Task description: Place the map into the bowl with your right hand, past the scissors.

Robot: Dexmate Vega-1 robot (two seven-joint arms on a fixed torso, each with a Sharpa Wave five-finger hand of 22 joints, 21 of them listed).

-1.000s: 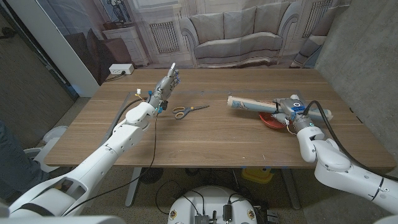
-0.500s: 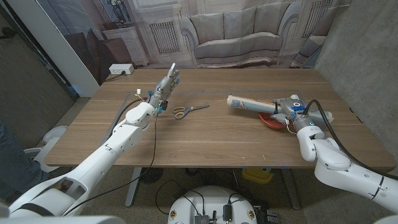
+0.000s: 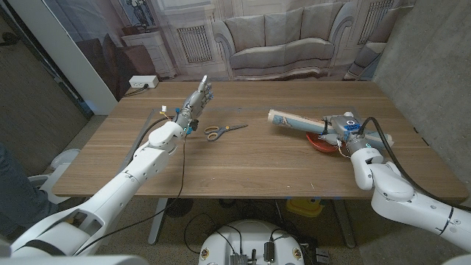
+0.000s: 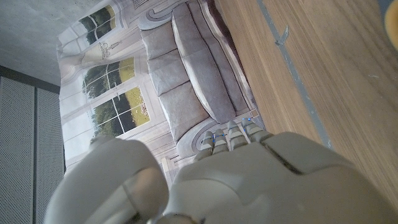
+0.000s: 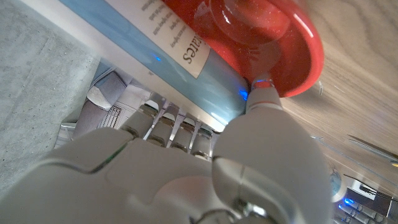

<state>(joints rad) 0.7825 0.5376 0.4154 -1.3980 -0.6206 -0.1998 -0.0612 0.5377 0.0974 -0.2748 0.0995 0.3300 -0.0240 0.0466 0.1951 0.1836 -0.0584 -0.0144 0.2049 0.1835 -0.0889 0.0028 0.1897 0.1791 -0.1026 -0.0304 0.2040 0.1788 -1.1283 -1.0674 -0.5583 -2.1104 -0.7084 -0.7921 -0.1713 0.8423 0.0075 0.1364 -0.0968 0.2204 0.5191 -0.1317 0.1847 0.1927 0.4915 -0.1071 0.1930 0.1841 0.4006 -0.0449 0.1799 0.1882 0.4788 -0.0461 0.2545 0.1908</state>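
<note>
Rolled map (image 3: pixel 293 121) lies in right hand (image 3: pixel 340 129), over red bowl (image 3: pixel 321 145).

Table (image 3: pixel 243 158): matt wood, visible grain. Bowl (image 5: pixel 292 43): glossy red, speckled. Map (image 3: pixel 294 122): rolled printed paper. Scissors (image 3: pixel 221 130): metal blades, plastic handles. Right hand (image 3: pixel 340 131): smooth pale plastic.

The map (image 3: pixel 294 122) is a rolled pale tube with blue print, lying tilted across the red bowl (image 3: pixel 321 143) on the right of the table. The scissors (image 3: pixel 223 130), with orange-and-grey handles, lie closed near the table's middle, to the left.
</note>
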